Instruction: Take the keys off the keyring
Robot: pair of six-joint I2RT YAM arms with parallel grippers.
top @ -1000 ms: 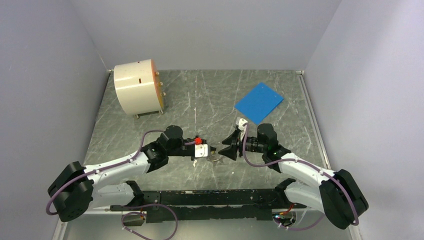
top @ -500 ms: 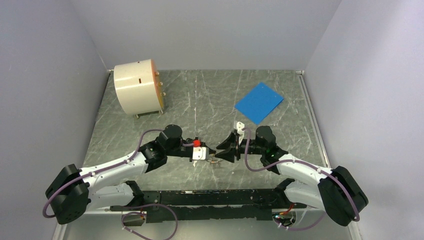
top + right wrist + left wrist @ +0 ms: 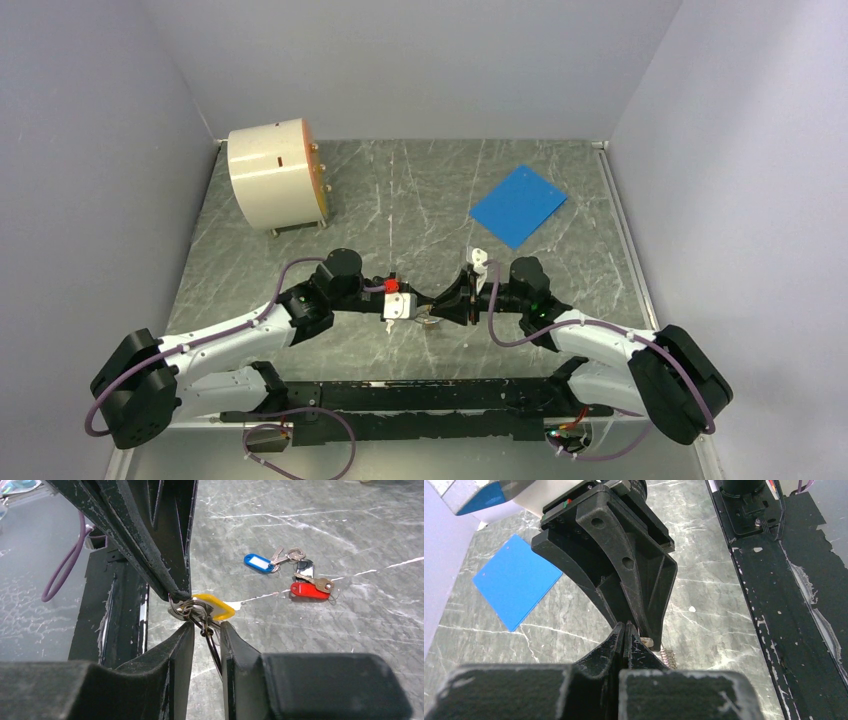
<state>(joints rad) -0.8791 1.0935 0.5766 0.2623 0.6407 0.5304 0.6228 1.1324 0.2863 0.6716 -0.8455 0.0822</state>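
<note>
1. Closest in, a black rail (image 3: 420,395) is running along the near edge of the tabletop (image 3: 400,200). Both arms are reaching in from it, so their tips are sitting nose to nose around the middle.
2. The left tool (image 3: 624,630) is pinching fully closed, with no gap showing between its fingers. It's gripping the keyring (image 3: 186,609) by the bunch of small metal loops, so the ring is sitting right between the two tool tips.
3. The right tool (image 3: 206,627) is facing it from the opposite side, with its fingers (image 3: 175,655) standing only narrowly apart. The ring's thin wire is hanging down through that gap. Honestly can't tell if either finger is touching it, but it's not looking clamped.
4. A yellow-tagged key (image 3: 215,606) looks like it's hanging on the keyring, poking out just behind the loops.
5. Further out in the right wrist view, a blue-tagged key (image 3: 260,562) and a red-tagged key (image 3: 307,590) are lying loose on the tabletop. They're close together with a dark tag between them, well apart from the keyring.
6. Past the tools, a flat blue square (image 3: 517,205) is lying toward the far right of the tabletop.
7. Way back in the far left corner, a cream drum (image 3: 272,177) is sitting on its side on small feet.
</note>
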